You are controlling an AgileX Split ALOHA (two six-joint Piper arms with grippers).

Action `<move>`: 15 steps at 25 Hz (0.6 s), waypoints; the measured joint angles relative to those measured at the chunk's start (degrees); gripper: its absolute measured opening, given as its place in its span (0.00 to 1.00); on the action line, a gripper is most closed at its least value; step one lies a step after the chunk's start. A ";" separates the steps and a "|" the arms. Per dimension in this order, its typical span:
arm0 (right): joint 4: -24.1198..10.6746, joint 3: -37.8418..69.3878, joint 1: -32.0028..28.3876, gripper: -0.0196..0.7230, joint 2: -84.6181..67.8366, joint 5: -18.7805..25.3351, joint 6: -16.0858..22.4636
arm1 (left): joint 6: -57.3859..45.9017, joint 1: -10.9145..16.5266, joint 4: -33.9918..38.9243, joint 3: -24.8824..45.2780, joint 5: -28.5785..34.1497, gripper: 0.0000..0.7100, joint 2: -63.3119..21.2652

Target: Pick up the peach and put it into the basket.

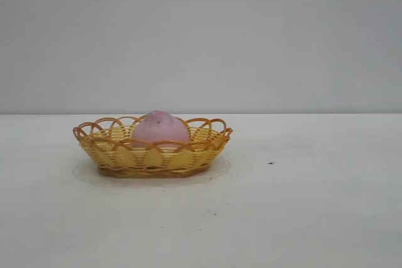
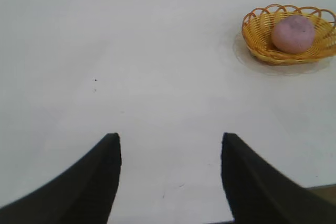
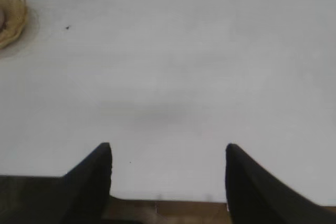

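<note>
1. One dark speck (image 1: 271,163) marks the white table (image 1: 326,218) near the basket (image 1: 152,150).
2. Peach (image 1: 160,128) sits inside, tip up.
3. Left gripper (image 2: 170,153) and right gripper (image 3: 169,161) hang well apart from it, fingers spread, holding nothing.

Soft, even light falls from overhead, bright without harsh glare. Under the basket (image 1: 152,153) lies only a faint, diffuse shadow, spreading slightly onto the white table (image 1: 301,205). From my wrists the tabletop looks washed out and nearly featureless. My own left gripper (image 2: 170,145) and right gripper (image 3: 168,153) show as dark, soft-edged shapes, too close to be sharp. The peach (image 2: 293,33) looks slightly hazy.
</note>
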 joint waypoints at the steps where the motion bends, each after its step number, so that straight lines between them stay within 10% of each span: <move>1: 0.00 0.00 0.00 0.62 -0.44 -0.13 0.00 | 0.00 0.00 0.00 0.00 0.00 0.52 0.00; 15: 0.00 0.00 0.00 0.62 -0.57 -0.33 -0.09 | 0.00 0.00 0.00 0.00 0.00 0.52 0.00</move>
